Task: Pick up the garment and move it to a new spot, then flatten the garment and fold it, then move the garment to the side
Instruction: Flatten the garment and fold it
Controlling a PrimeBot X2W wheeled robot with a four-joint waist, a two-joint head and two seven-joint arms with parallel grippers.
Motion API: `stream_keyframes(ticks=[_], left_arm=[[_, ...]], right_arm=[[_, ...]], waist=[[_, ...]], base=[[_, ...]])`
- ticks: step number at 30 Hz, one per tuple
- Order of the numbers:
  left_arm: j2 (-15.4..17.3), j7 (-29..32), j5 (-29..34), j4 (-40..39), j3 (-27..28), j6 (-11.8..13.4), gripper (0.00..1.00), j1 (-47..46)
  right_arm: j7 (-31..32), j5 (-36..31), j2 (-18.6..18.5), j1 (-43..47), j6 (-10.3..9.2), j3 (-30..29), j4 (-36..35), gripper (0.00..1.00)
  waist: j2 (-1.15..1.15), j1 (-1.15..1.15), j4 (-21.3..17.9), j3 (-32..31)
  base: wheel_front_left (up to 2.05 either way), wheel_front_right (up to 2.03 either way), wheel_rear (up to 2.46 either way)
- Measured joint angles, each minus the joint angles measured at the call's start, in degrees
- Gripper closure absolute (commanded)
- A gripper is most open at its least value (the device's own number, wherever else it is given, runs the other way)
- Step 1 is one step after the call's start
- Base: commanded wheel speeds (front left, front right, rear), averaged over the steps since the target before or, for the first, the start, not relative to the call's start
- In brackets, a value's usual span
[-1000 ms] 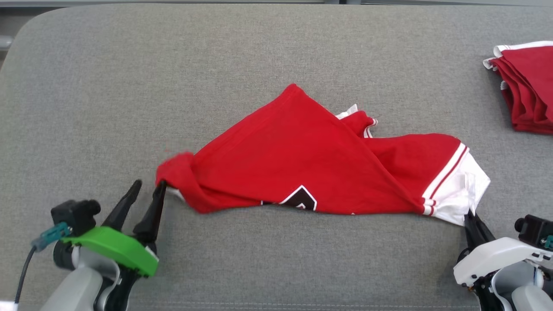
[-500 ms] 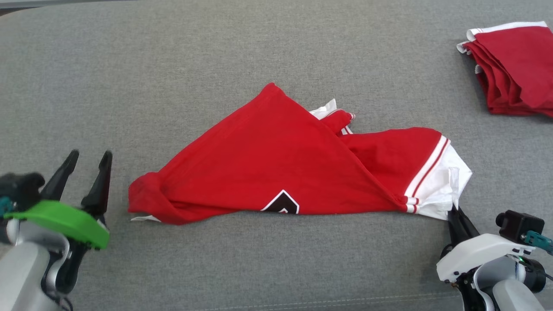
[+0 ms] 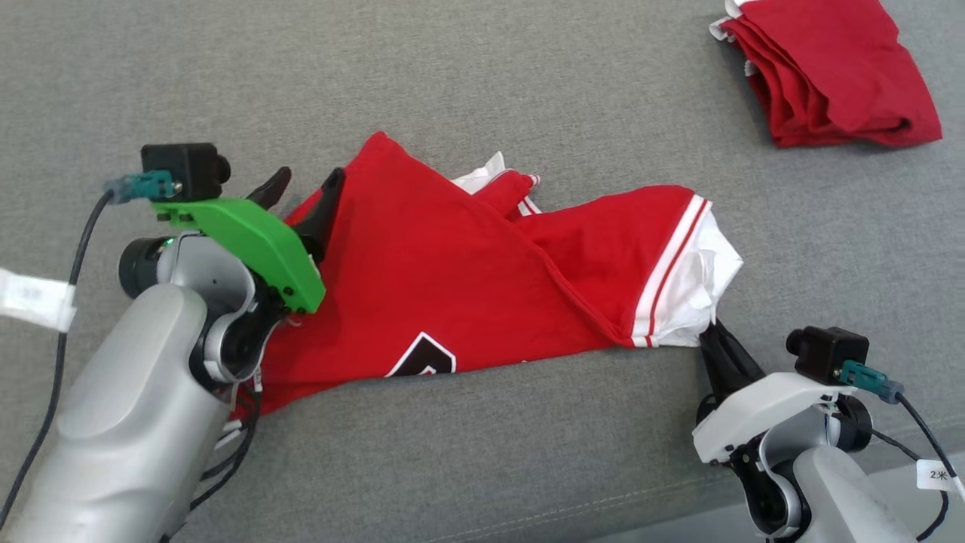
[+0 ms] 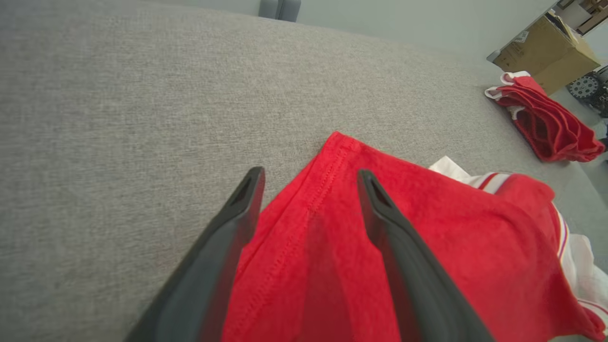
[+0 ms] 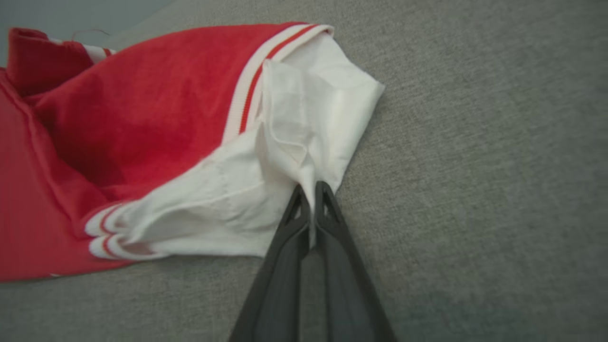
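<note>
Red jersey (image 3: 452, 279) lies rumpled on the grey cushion (image 3: 528, 90), my right gripper (image 3: 711, 329) pinched on its white corner (image 5: 294, 142), my left gripper (image 3: 309, 177) spread open over the red hem (image 4: 323, 190); flattening unfinished, fold and side move left.

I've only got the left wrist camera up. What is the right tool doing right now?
Observer: The right tool is shut on the white end of the garment, pinching a fold of cloth beyond the striped band.
Operator: On my screen the cloth is plain red. Any print on it?
Observer: Yes. The head view shows a black diamond patch with a white outline at the garment's near edge, cut off by that edge.
</note>
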Motion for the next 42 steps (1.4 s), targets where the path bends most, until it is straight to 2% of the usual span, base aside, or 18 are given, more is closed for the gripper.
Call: stream_keyframes(ticks=[4,6,14,20,26,34,41,42], left_arm=[[-2.82,3.47,-2.10,1.81,0.59,1.12,0.00,-2.85],[-3.23,5.75,-2.02,3.31,0.22,1.20,0.00,-5.31],[0.13,11.05,3.92,11.11,-1.69,2.19,0.00,-10.23],[0.30,13.49,5.46,13.14,-3.64,2.21,0.00,-12.76],[-1.55,15.78,5.31,14.51,-5.10,1.83,0.00,-13.44],[-6.68,16.93,1.64,14.55,-5.01,-0.29,0.00,-13.44],[-5.65,17.40,2.66,16.35,-5.66,-0.40,0.00,-13.44],[-5.68,17.38,2.66,16.36,-5.67,-0.41,0.45,-13.44]], right_arm=[[-0.43,-0.04,0.18,-0.85,0.38,0.82,0.49,1.00],[-0.74,-0.32,0.59,-1.47,0.77,1.44,0.80,1.00],[-2.01,-0.38,1.93,-4.48,1.90,3.76,2.61,1.00],[-3.56,0.40,2.20,-4.99,1.97,3.20,4.59,1.00],[-4.44,0.80,2.23,-5.01,1.82,2.44,6.54,1.00],[-5.02,0.79,1.90,-5.00,1.37,1.69,8.02,1.00],[-5.46,0.77,1.42,-5.00,1.37,1.76,8.46,1.00],[-5.50,0.77,1.42,-5.02,1.37,1.76,8.48,1.00]], waist=[[0.00,0.00,-1.91,1.01],[0.00,0.00,-3.07,1.78],[0.00,0.00,-8.01,4.52],[0.00,0.00,-10.15,4.92],[0.00,0.00,-10.00,3.76],[0.00,0.00,-8.16,2.43],[0.00,0.00,-6.75,2.19],[0.00,0.00,-6.71,2.23]], base=[[0.00,0.00,0.00],[0.00,0.00,0.00],[0.00,0.00,0.00],[0.00,0.00,0.00],[0.00,0.00,0.00],[0.00,0.00,0.00],[0.00,0.00,0.00],[0.00,0.00,0.00]])
